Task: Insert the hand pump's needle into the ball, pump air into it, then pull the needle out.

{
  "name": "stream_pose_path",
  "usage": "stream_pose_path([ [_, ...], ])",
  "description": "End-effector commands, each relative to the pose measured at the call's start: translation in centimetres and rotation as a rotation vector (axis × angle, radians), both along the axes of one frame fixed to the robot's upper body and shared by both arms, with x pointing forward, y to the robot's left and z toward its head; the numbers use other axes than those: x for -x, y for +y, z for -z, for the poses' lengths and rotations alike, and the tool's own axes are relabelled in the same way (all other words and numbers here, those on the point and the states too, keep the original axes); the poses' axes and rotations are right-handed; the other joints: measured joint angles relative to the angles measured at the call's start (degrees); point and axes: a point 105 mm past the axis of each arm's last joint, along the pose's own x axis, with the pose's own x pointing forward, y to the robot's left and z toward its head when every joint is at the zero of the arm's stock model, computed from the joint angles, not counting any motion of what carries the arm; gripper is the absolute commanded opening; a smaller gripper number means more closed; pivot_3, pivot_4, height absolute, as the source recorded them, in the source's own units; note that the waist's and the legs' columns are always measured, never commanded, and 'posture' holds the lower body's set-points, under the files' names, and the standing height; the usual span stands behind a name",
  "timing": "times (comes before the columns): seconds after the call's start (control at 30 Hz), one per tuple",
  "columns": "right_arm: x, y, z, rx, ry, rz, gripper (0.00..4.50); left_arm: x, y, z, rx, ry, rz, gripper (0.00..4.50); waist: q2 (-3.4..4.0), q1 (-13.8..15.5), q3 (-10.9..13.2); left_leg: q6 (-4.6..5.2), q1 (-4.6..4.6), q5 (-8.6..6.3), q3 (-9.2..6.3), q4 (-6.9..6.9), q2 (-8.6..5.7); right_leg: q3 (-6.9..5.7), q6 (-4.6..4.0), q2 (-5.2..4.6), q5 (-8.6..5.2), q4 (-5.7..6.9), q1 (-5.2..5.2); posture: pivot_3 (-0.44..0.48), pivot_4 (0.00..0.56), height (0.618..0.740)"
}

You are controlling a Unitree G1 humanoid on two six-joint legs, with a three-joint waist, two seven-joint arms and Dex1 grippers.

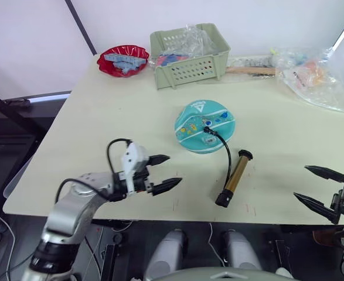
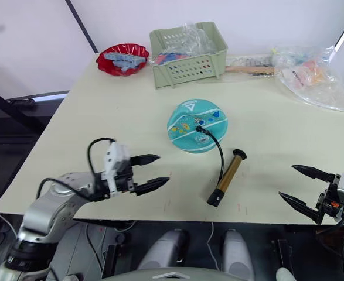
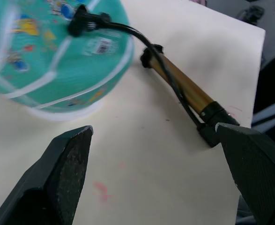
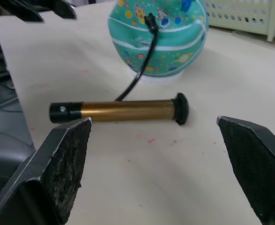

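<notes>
Black left hand (image 1: 167, 171) spread, right hand (image 1: 315, 187) spread — low

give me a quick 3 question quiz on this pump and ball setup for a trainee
1. True or false: the pump stands upright on the table.
2. Where does the hose's fitting sit? A) on the ball B) in the basket C) in the red bowl
3. Fill in: both the left end effector and the right end effector are ____ and hold nothing.

Key: 1 false, it lies flat. 2 A. 3 open.
</notes>
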Motion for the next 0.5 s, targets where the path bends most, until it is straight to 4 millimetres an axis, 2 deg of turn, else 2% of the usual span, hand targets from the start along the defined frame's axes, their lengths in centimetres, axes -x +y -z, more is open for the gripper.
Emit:
stream_pose_path([
  [0.03,0.1,0.5,-1.5,-0.001,-0.054,-0.032,4.50,0.2,-2.2,-0.3,-0.029,-0.007,0.065,4.46,0.00,-0.1,0.0,0.00,-0.01,0.00,0.01,0.02,0.00,0.01,0.02,0.01,0.01,0.00,0.00,0.000,0.150,0.740],
  [0.23,0.1,0.4,-2.2,0.005,-0.074,-0.062,4.50,-0.2,-4.4,0.6,-0.046,0.034,0.067,4.46,0.00,-0.1,0.0,0.00,0.00,0.00,0.03,0.03,0.00,0.04,0.03,0.02,0.02,0.00,0.00,0.000,0.150,0.740],
  [0.5,0.6,-0.1,-1.6,0.034,-0.055,-0.074,4.50,-0.5,-8.4,2.0,-0.065,0.089,0.083,4.46,0.00,0.1,0.0,0.01,-0.01,0.00,0.04,0.13,-0.02,0.04,0.09,0.02,0.05,0.01,0.05,0.000,0.150,0.740],
])
